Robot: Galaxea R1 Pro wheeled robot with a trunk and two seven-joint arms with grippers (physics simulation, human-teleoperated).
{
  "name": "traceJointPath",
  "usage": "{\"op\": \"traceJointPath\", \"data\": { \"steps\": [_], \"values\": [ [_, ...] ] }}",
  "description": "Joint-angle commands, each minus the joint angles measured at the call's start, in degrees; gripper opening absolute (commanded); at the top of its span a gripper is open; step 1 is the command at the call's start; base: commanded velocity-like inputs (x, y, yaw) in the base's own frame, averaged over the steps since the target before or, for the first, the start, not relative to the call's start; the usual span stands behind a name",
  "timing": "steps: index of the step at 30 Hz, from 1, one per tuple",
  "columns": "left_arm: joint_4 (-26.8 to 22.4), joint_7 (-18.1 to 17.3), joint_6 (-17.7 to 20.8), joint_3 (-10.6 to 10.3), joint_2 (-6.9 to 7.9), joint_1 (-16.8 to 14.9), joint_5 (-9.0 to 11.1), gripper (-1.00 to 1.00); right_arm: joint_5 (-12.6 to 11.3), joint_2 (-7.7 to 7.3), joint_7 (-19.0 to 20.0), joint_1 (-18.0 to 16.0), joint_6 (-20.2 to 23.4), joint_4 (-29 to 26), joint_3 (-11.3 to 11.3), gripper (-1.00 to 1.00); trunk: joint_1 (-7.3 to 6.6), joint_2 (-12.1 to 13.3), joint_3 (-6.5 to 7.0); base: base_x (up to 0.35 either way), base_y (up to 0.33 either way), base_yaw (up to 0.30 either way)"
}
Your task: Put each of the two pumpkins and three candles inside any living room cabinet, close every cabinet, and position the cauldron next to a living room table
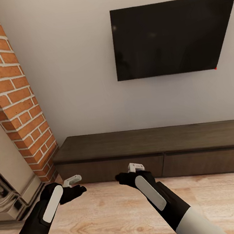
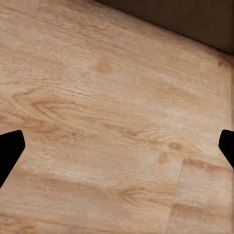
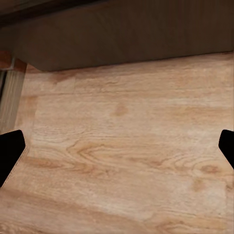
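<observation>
cabinet (image 1: 155,152) | long, low, dark-brown | fronts shut | against wall under TV

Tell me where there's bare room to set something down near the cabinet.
The cabinet top is bare along its whole visible length, from the brick fireplace end rightward under the TV. The plank floor before its closed fronts is free too. It is tightest at the left, where the cabinet meets the brickwork.

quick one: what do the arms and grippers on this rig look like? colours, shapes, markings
Both arms share one design: white upper segments turning to black forearms, each with an elongated white oval inlay on top. The left gripper and right gripper are black at the wrist with a small pale grey-white block on them. In the wrist views the fingertips are plain black. No cables or markings visible.
</observation>
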Motion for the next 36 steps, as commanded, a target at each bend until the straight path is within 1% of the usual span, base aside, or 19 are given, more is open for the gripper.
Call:
{"op": "traceJointPath", "data": {
  "steps": [1,7,12,13,15,17,19,20,21,23,24,26,27,29,30,32,33,34,36],
  "values": [
    [-0.23,0.57,0.09,-0.08,-0.27,-0.04,0.27,1.00,-0.53,-0.03,-0.65,-0.04,-0.31,-0.40,0.08,1.00,0.00,-0.03,-0.06,0.028,0.026,0.000],
    [-0.57,0.56,0.09,0.03,-2.21,-0.04,-1.37,1.00,-0.74,-0.04,-0.92,-0.04,-2.24,-2.21,-0.07,1.00,0.00,-0.03,-0.06,0.143,0.023,0.000],
    [-0.73,0.56,0.09,0.10,-3.83,-0.04,-1.34,1.00,-0.80,-0.05,-1.07,-0.05,-3.63,-2.04,-0.21,1.00,0.00,-0.03,-0.06,0.039,0.005,0.000],
    [-0.75,0.53,0.11,0.15,-5.00,-0.04,-1.32,1.00,-0.76,-0.04,-1.11,-0.04,-3.99,-2.01,-0.24,1.00,0.00,-0.03,-0.06,0.009,0.001,0.000],
    [-0.99,0.50,0.14,0.22,-4.98,-0.04,-1.20,1.00,-0.70,-0.05,-1.37,-0.05,-4.86,-1.85,-0.31,1.00,0.00,-0.03,-0.06,0.006,0.001,0.000],
    [-1.89,0.48,0.33,0.79,-4.72,-0.04,-0.35,1.00,-0.70,-0.13,-2.98,-0.05,-6.32,-1.35,-0.45,1.00,0.00,-0.03,-0.06,0.002,0.000,0.000],
    [-2.78,0.47,0.49,1.44,-3.91,0.01,1.54,1.00,-0.72,-0.25,-5.85,-0.06,-7.94,-0.82,-0.55,1.00,0.00,-0.03,-0.06,0.001,0.000,0.000],
    [-3.16,0.47,0.54,1.66,-2.75,0.03,3.60,1.00,-0.76,-0.33,-7.71,-0.07,-9.29,-0.62,-0.60,1.00,0.00,-0.03,-0.06,0.000,0.000,0.000],
    [-3.51,0.47,0.55,1.77,-1.26,0.04,6.36,1.00,-0.79,-0.37,-8.80,-0.09,-10.43,-0.52,-0.62,1.00,0.22,-0.43,-0.24,0.000,0.000,0.000],
    [-3.93,0.47,0.57,1.79,0.73,0.05,10.25,1.00,-0.80,-0.39,-9.50,-0.10,-11.26,-0.36,-0.63,1.00,0.66,-1.23,-0.60,0.000,0.000,0.000],
    [-4.03,0.47,0.56,1.78,1.24,0.05,11.23,1.00,-0.80,-0.39,-9.59,-0.11,-11.37,-0.30,-0.63,1.00,0.88,-1.63,-0.78,0.000,0.000,0.000],
    [-4.25,0.47,0.56,1.67,3.21,0.05,14.68,1.00,-0.80,-0.40,-9.82,-0.08,-11.79,0.00,-0.67,1.00,1.32,-2.43,-1.14,0.000,0.000,0.000],
    [-4.28,0.47,0.57,1.64,3.66,0.05,15.44,1.00,-0.80,-0.40,-9.85,-0.07,-11.94,0.09,-0.68,1.00,1.53,-2.83,-1.32,0.000,0.000,0.000],
    [-4.39,0.47,0.60,1.58,5.13,0.05,18.47,1.00,-0.82,-0.44,-9.79,-0.08,-13.24,0.38,-0.64,1.00,1.97,-3.64,-1.67,0.000,0.000,0.000],
    [-4.39,0.47,0.60,1.57,5.41,0.05,19.26,1.00,-0.86,-0.47,-9.65,-0.07,-13.71,0.42,-0.61,1.00,2.19,-4.04,-1.85,0.000,0.000,0.000],
    [-4.40,0.47,0.63,1.56,6.25,0.08,21.78,1.00,-1.03,-0.52,-9.29,-0.07,-15.45,0.50,-0.52,1.00,2.63,-4.84,-2.21,0.000,0.000,0.000],
    [-4.42,0.47,0.71,1.50,6.81,0.10,23.54,1.00,-1.16,-0.58,-9.03,-0.07,-16.68,0.52,-0.50,1.00,2.85,-5.24,-2.39,0.000,0.000,0.000],
    [-4.43,0.47,0.76,1.48,7.09,0.11,24.48,1.00,-1.25,-0.60,-8.76,-0.08,-17.29,0.52,-0.49,1.00,3.07,-5.64,-2.57,0.000,0.000,0.000],
    [-4.46,0.47,0.94,1.30,8.23,0.18,28.68,1.00,-2.41,-0.62,-5.44,-0.07,-19.52,0.59,-0.51,1.00,3.51,-6.44,-2.93,0.000,0.000,0.000]
  ]
}}
